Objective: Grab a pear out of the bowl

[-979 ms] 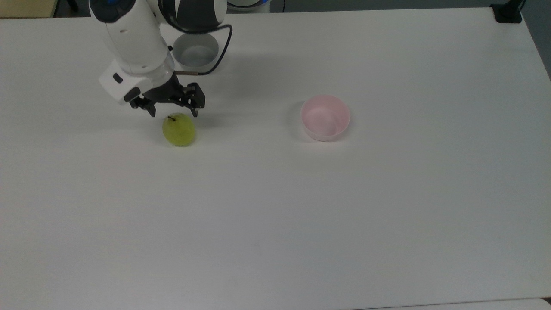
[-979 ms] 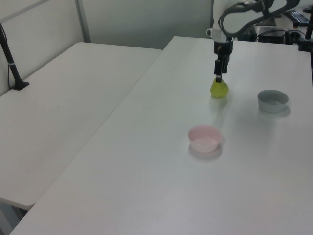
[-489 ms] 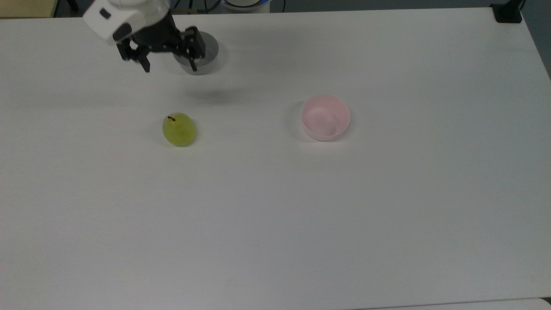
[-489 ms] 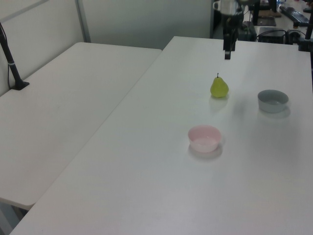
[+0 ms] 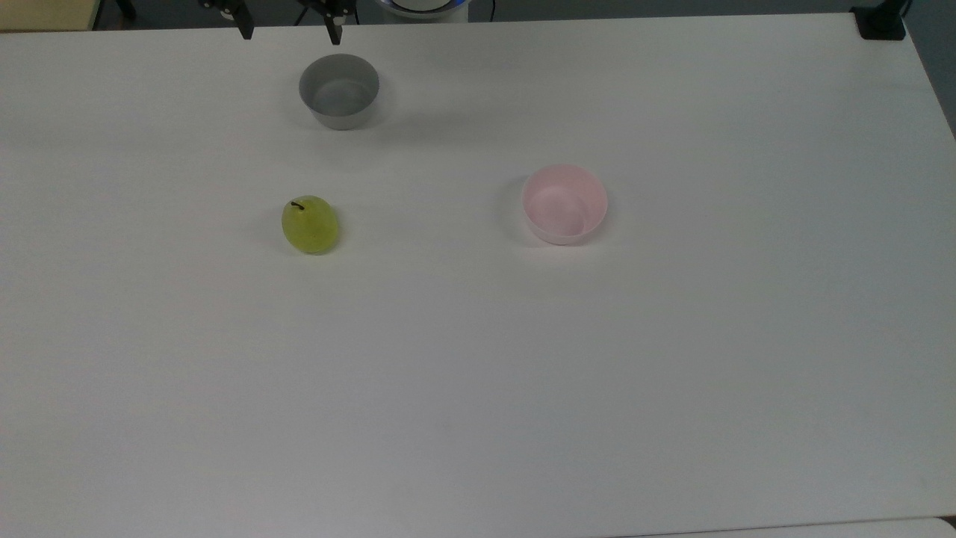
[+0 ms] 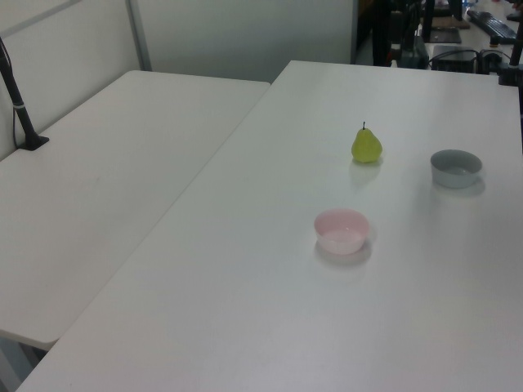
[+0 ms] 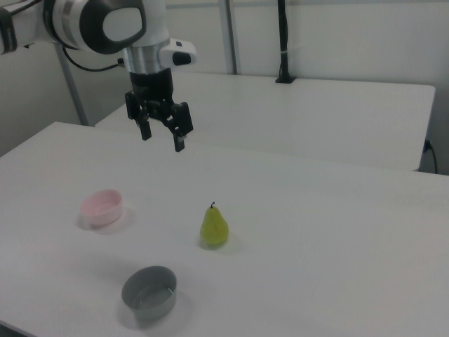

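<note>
Pear [image 5: 310, 224] stands upright on the bare table [image 5: 478, 388], stem up, outside both bowls. In the top view it sits toward the top view's left, well apart from the pink bowl [image 5: 565, 203], which looks empty. The task wording puts the fruit in a bowl; the pictures show it on the tabletop.

Gripper [image 7: 161, 136] hangs high above the table in the right view, fingers spread wide, nothing between them. It is well apart from the fruit, up and toward the right view's left. In the top view two dark fingertips [image 5: 333, 30] poke in at the upper edge, above the grey bowl [image 5: 339, 90].

Step, as I judge it: no grasp on the fruit, arm raised clear. If the pick is yet to be done, the next move calls for bringing the open fingers over the fruit, lowering them either side of the body below the stem [image 7: 212, 205], then closing and lifting.

Surroundings: grey bowl lies near the fruit, empty as far as I can tell; the pink one is farther off. A second white table [image 6: 106, 171] stands beside the first in the left view.

Obstructions: none on a straight descent. The rounded, tapering shape may slip or tip if pinched too high.
</note>
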